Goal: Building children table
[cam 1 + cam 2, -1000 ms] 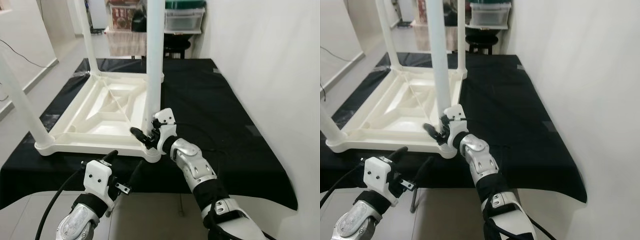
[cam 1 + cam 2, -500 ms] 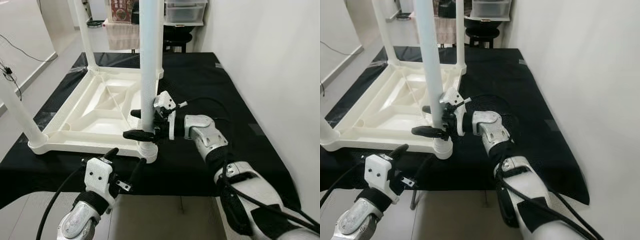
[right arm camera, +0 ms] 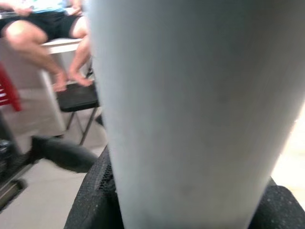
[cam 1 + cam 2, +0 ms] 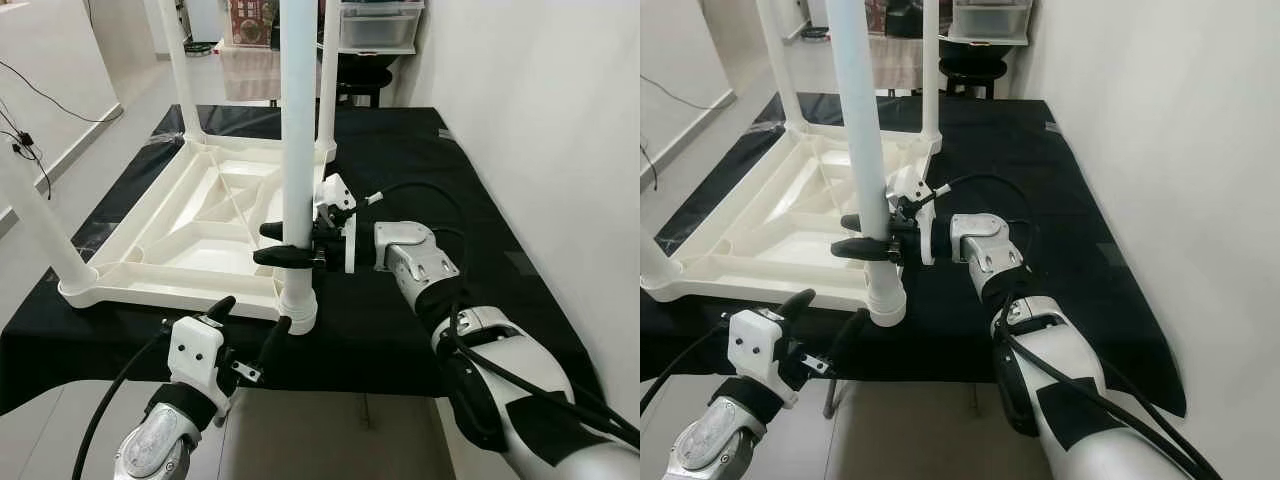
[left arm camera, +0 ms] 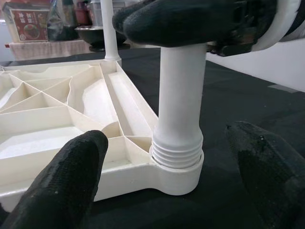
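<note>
Fingers of the right gripper [image 4: 283, 243] are clamped on the near white leg [image 4: 297, 150] of the children's table, one black finger in front of the post and one behind it, a little above the threaded socket [image 5: 176, 162] where the leg meets the frame. The right arm [image 4: 415, 262] reaches in from the right, forearm nearly level, wrist turned so the fingers lie flat. In the right wrist view the leg fills the middle, with black finger pads at its base.

The left gripper [image 4: 247, 322] hangs low at the near edge of the surface, its two fingers spread wide (holding nothing), pointed up at the same corner; the left wrist view shows both pads apart on either side of the socket.

The table top [image 4: 180, 235] lies upside down, ribbed underside up, on a surface covered with black cloth [image 4: 400, 180]. Four legs stand upright, one per corner: the gripped one, the near left leg [image 4: 40, 225], and two at the far corners [image 4: 180, 70]. Open black cloth stretches to the right of the frame, up to a white wall [image 4: 540, 120]. The frame's near rail sits close to the surface's front edge. Storage bins [image 4: 380, 25] stand beyond the far end.
</note>
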